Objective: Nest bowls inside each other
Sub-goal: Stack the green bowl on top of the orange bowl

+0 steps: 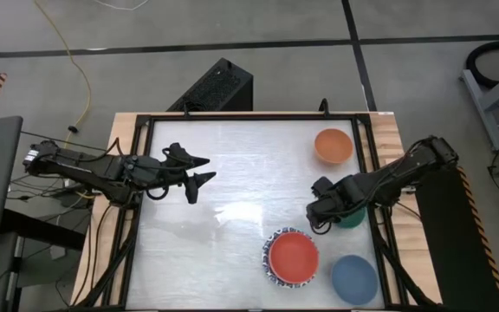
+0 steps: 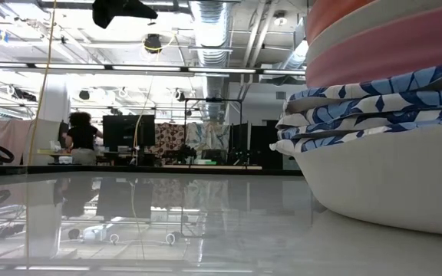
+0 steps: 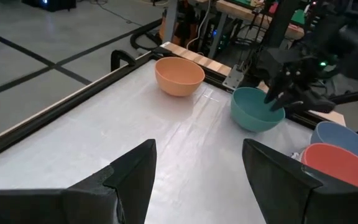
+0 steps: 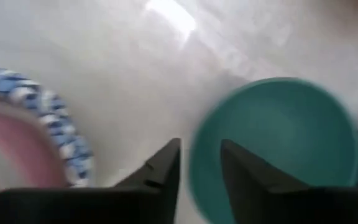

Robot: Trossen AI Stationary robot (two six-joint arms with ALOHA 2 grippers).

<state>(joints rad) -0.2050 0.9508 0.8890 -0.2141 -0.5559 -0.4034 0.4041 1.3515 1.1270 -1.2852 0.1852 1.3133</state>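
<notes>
1. Right gripper [image 4: 197, 163]: being held over the near rim of the teal bowl [image 4: 278, 146], jaws a little apart with the rim below them; no firm grip on the bowl is being shown.
2. Teal bowl [image 1: 351, 218]: sitting by the table's right edge, between the orange bowl [image 1: 333, 145] and the blue bowl [image 1: 354, 279].
3. Stack [image 1: 291, 256]: red bowl on top, blue-patterned rims showing beneath, just beside the right gripper.
4. Left gripper [image 1: 199, 170]: waiting open at mid-left.
5. Step in hand, as judged: the rim is yet to be pinched; a square, full closure is advised before lifting.
6. Room: the frame rail [image 1: 376, 186] is running close behind the teal bowl; open table [image 1: 232, 234] is lying leftward.
</notes>
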